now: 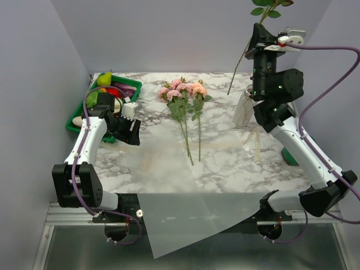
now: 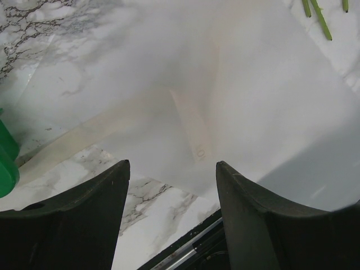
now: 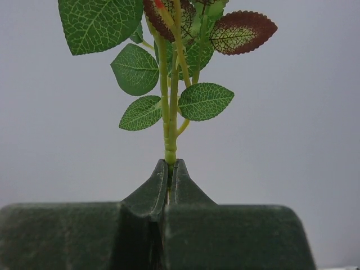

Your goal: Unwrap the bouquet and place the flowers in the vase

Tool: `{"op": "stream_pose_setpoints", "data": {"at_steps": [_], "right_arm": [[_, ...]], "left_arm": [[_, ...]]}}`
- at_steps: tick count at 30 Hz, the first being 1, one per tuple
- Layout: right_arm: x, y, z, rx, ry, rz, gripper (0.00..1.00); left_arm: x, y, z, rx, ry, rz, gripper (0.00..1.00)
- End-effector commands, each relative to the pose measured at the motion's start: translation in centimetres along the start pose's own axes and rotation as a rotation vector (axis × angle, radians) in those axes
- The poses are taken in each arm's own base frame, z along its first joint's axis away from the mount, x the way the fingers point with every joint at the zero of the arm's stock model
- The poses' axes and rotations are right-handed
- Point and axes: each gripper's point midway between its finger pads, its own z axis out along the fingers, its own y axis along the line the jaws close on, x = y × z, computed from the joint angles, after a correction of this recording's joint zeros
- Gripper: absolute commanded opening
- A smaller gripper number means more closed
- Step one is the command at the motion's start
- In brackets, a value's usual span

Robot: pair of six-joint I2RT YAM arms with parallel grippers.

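Note:
My right gripper [image 1: 256, 40] is raised high at the back right and shut on one flower's green stem [image 1: 239, 70], which hangs slanting down to the left. In the right wrist view the fingertips [image 3: 170, 164] pinch that stem [image 3: 170, 112] below its leaves; the bloom is out of view. More pink and peach flowers [image 1: 183, 90] lie loose on the marble table, stems pointing toward me. The cream vase [image 1: 243, 109] stands under the right arm, partly hidden. The bouquet's white paper [image 1: 191, 191] lies unfolded. My left gripper [image 1: 132, 126] [image 2: 171, 169] hovers open and empty over that paper [image 2: 225, 84].
A green tray [image 1: 79, 115] of toy vegetables sits at the back left, right by the left gripper. A cream ribbon [image 2: 191, 126] lies under the paper. A dark green object [image 1: 289, 156] lies beside the right arm. The paper overhangs the table's near edge.

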Motion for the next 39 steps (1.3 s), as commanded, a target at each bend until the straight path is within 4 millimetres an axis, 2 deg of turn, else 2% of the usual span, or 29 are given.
{"op": "stream_pose_setpoints", "data": {"at_steps": [1, 7, 15, 21, 29, 36, 37, 39], "right_arm": [[-5.1, -4.1, 0.8, 0.135, -0.126, -0.089, 0.01], [-5.8, -7.4, 0.7, 0.23, -0.147, -0.117, 0.01], [-4.7, -10.3, 0.4, 0.284, -0.128, -0.148, 0.01], [-2.1, -11.4, 0.4, 0.303, -0.084, -0.145, 0.01], [2.7, -12.9, 0.1, 0.318, -0.014, -0.144, 0.01], [3.9, -13.1, 0.5, 0.32, 0.015, -0.138, 0.01], [4.9, -13.1, 0.5, 0.318, 0.049, -0.148, 0.01], [6.5, -13.1, 0.7, 0.322, 0.103, -0.144, 0.13]], "left_arm": [[-0.9, -0.8, -1.2, 0.016, -0.042, 0.019, 0.71], [-0.5, -0.9, -1.3, 0.012, -0.037, 0.029, 0.71], [-0.7, -0.8, -1.3, 0.017, -0.038, 0.032, 0.71], [-0.9, -0.9, -1.4, 0.023, -0.042, 0.024, 0.71], [-0.7, -1.1, -2.0, 0.009, -0.042, 0.034, 0.72], [-0.8, -1.2, -2.3, 0.006, -0.043, 0.033, 0.71], [-0.9, -1.2, -2.4, 0.004, -0.046, 0.036, 0.71], [-0.9, -1.2, -2.5, 0.004, -0.047, 0.031, 0.71]]}}
